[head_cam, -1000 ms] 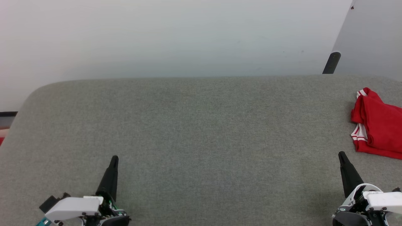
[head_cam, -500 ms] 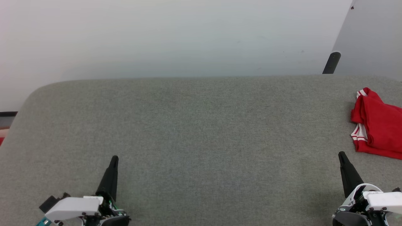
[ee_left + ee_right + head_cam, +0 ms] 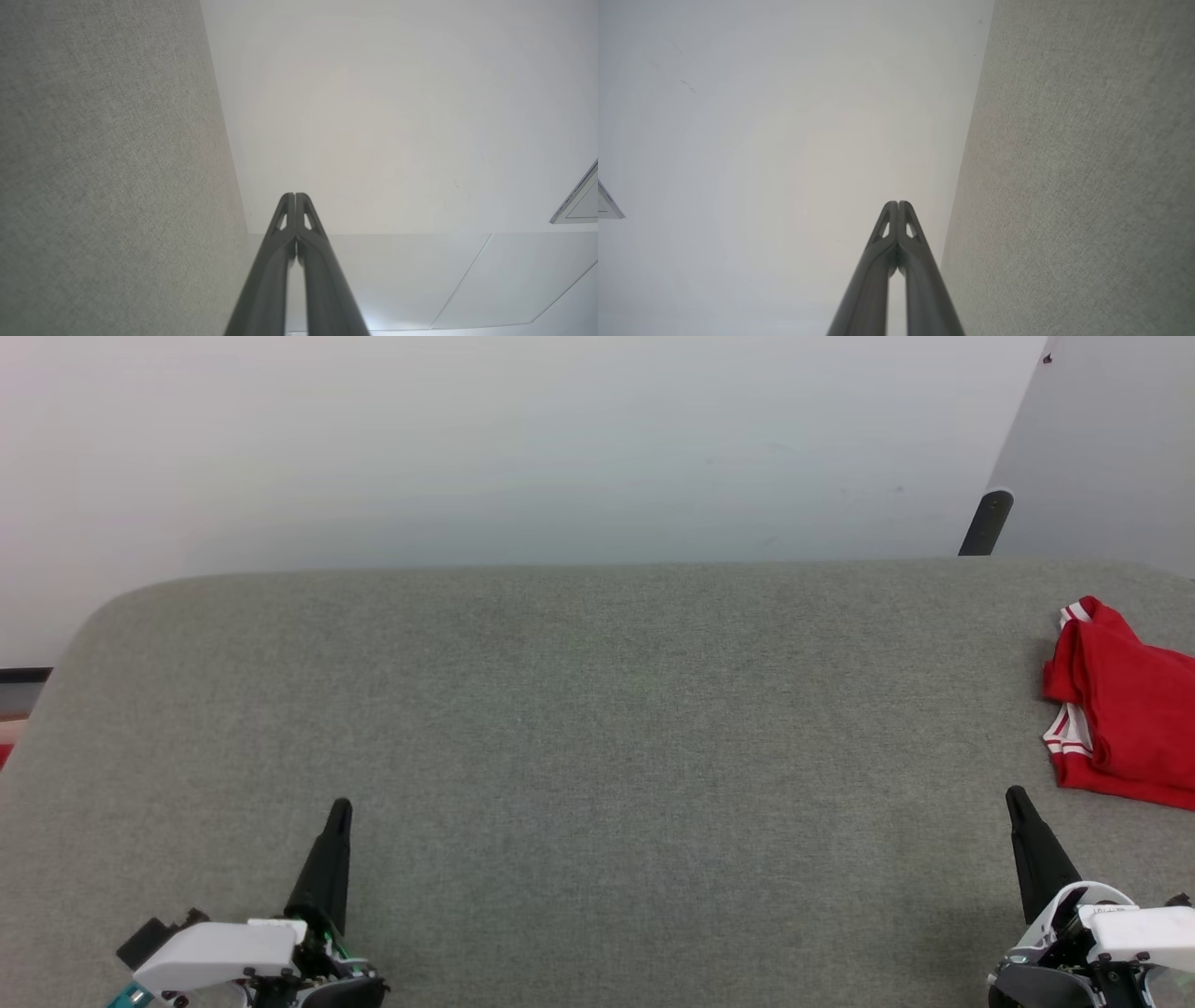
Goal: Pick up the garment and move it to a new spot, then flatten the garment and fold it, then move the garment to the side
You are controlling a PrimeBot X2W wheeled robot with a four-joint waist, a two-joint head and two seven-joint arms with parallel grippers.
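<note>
Nothing has moved since the earlier head views: both hands and the garment (image 3: pixel 1125 719) sit exactly where they were. The garment lies at the far right of the grey fabric worktop (image 3: pixel 597 709), partly cut off by the edge of the head view. It is gathered into a compact, layered red bundle with red-and-white striped trim showing at its upper left corner and along its left side. No lettering is visible. That fits two stages equally: a shirt waiting at the side to be picked up, or one already folded and set aside there. The pictures do not settle which, so the step in hand cannot be named. On either reading the cloth looks soft and loosely stacked, so a careless brush would likely disturb its layers, and holding both hands clear of it is sound. The left hand (image 3: pixel 341 807) rests low at the near left, fingers pressed together with no gap, holding nothing and well away from the garment. The right hand (image 3: pixel 1013 793) is likewise fully closed and empty. Its tip is near the bundle's lower left corner but apart from it.
</note>
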